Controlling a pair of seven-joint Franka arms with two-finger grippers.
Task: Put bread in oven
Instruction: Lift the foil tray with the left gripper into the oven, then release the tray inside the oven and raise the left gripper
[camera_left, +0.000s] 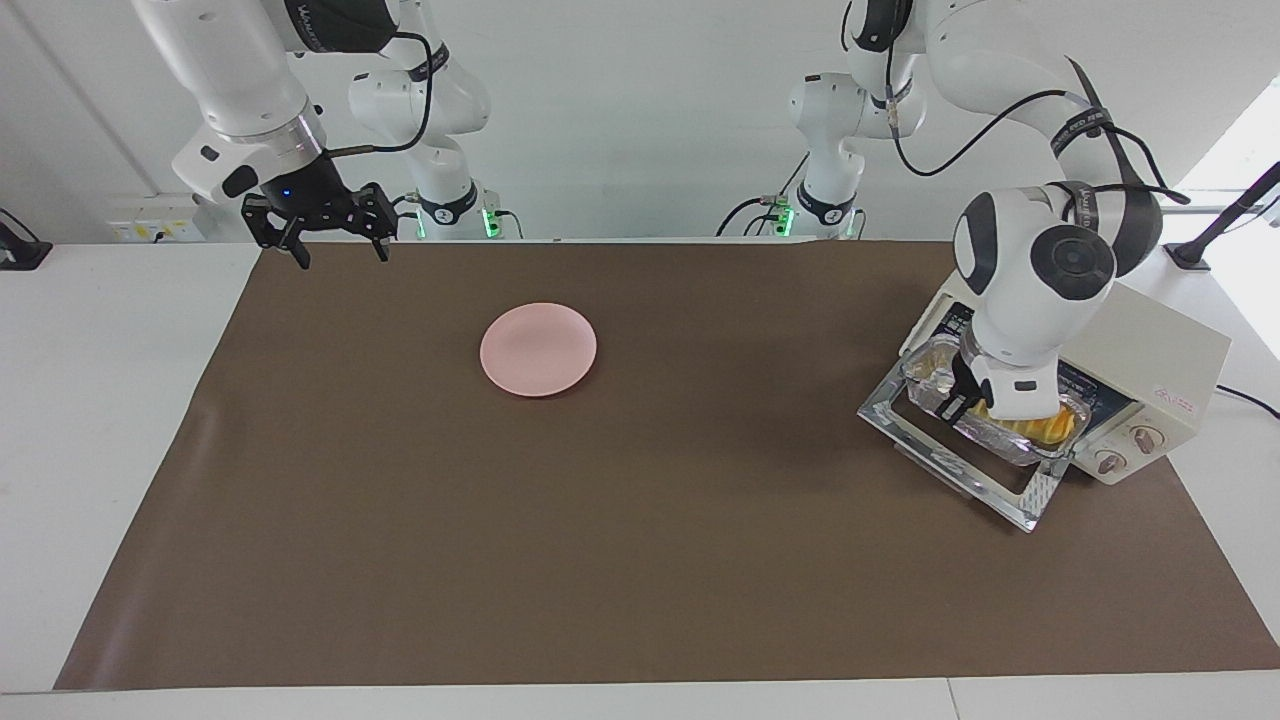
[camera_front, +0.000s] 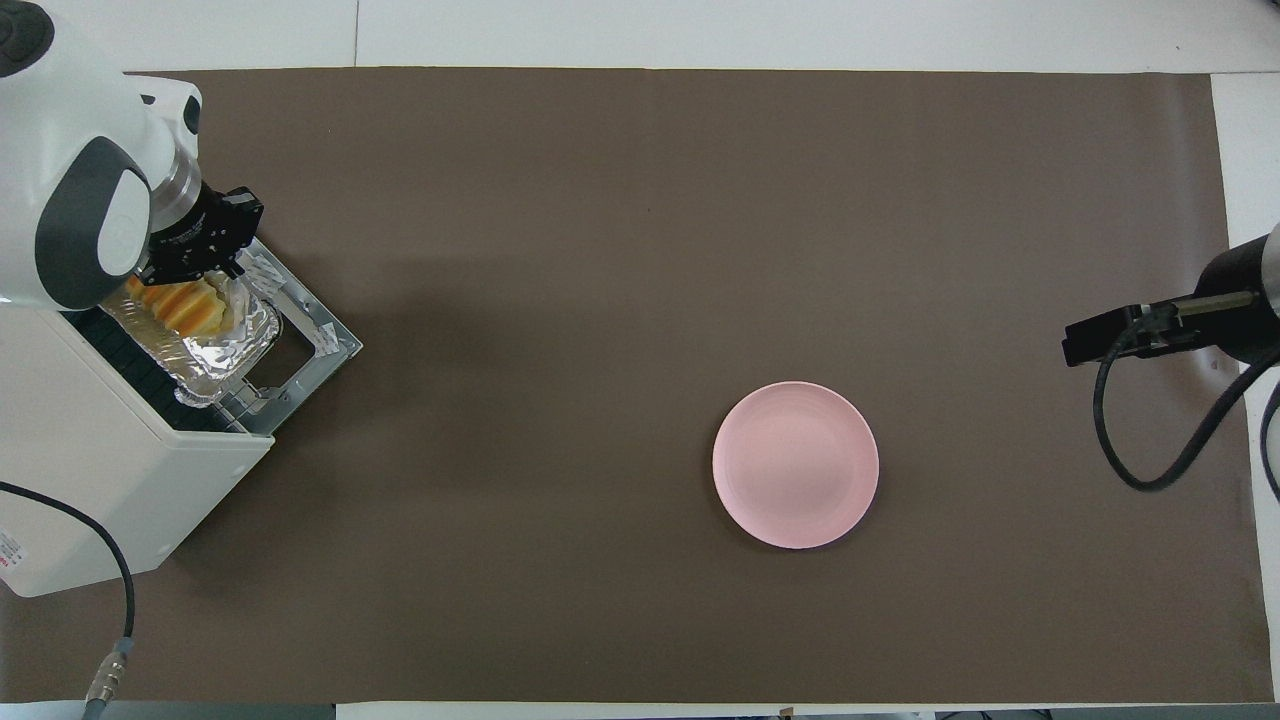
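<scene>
Bread (camera_left: 1046, 428), golden yellow-orange with crosswise ridges like stacked slices, lies in a crinkled silver foil tray (camera_left: 935, 368). Only a little of it shows in the facing view under the wrist; the overhead view shows more of the ridged top (camera_front: 182, 303). Tray is held up off the tabletop (camera_left: 640, 520), over the oven's dropped-open glass door (camera_left: 950, 462), one end at the oven mouth by the wire rack.

Left claw (camera_left: 962, 399) is clamped on the tray's rim, at the long side away from the oven, fingers together on the foil. Left arm reaches over the oven top.

Oven (camera_left: 1160, 345), boxy, cream-white, two round knobs on its front, sits at the left arm's end of the tabletop on the brown mat. Door lies flat on the mat in front of it.

Pink plate (camera_left: 538, 349) sits well apart from the oven, toward the right arm's end, with nothing on it.

Right claw (camera_left: 333, 247) hangs in the air with fingers apart, holding nothing, over the mat's edge at the right arm's end, well apart from the oven; that arm waits.
</scene>
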